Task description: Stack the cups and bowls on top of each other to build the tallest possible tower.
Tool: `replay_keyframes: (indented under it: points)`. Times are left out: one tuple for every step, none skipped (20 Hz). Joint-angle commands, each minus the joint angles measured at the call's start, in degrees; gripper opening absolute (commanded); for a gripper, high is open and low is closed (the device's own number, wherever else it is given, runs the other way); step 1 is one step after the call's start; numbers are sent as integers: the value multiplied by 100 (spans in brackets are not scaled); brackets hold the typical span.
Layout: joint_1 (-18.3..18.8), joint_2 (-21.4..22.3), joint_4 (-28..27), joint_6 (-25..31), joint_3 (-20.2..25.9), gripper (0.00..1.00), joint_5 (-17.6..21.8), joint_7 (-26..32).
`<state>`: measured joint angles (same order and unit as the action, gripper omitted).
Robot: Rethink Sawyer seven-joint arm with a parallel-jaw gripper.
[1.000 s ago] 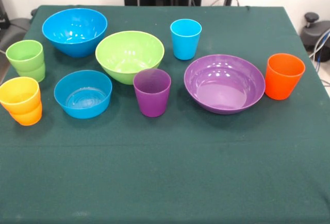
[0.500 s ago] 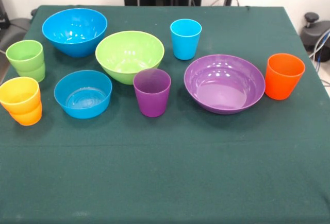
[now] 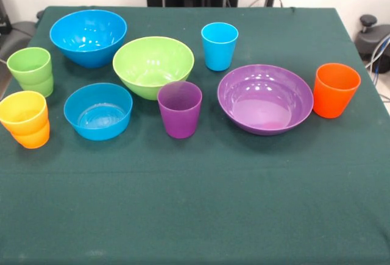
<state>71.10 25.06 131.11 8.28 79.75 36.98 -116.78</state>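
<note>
My fingers do not show anywhere here, so I cannot tell whether they are wide or narrow. On the green-clothed counter (image 3: pixel 195 204) everything stands apart, nothing built into a tower. At the far left a yellow cup (image 3: pixel 23 111) stands, and behind it a green cup (image 3: pixel 29 65). Next comes the big blue bowl (image 3: pixel 88 36) at the back, with the smaller flat-bottomed blue bowl (image 3: pixel 98 111) in front of it. The lime green bowl (image 3: pixel 153 66) stands near the middle, and the purple cup (image 3: pixel 180 109) stands just in front of its right side. The light blue cup (image 3: pixel 219 45) is farther back. The purple bowl (image 3: pixel 265 98) follows, then a lone orange cup (image 3: pixel 336 89) just beside it at the right.
</note>
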Motion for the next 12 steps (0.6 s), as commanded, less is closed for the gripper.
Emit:
replay_keyframes:
  points:
    - [-58,-1446,-354,-56,-792,0,1233,759]
    - [-2,-1659,-425,16,-818,0,1374,869]
    - [62,-1871,-496,96,-831,0,1511,962]
    - [125,-2068,-560,195,-843,0,1605,1067]
    - [185,-2238,-616,295,-845,0,1671,1176]
    - [244,-2409,-671,394,-846,0,1736,1285]
    - [285,-2522,-714,467,-847,0,1777,1372]
    - [329,-2644,-756,540,-850,0,1819,1458]
    - [372,-2763,-800,608,-853,0,1867,1544]
    - [417,-2893,-851,681,-870,0,1899,1655]
    - [444,-2965,-878,734,-870,0,1920,1733]
    - [480,-3065,-916,785,-877,0,1950,1814]
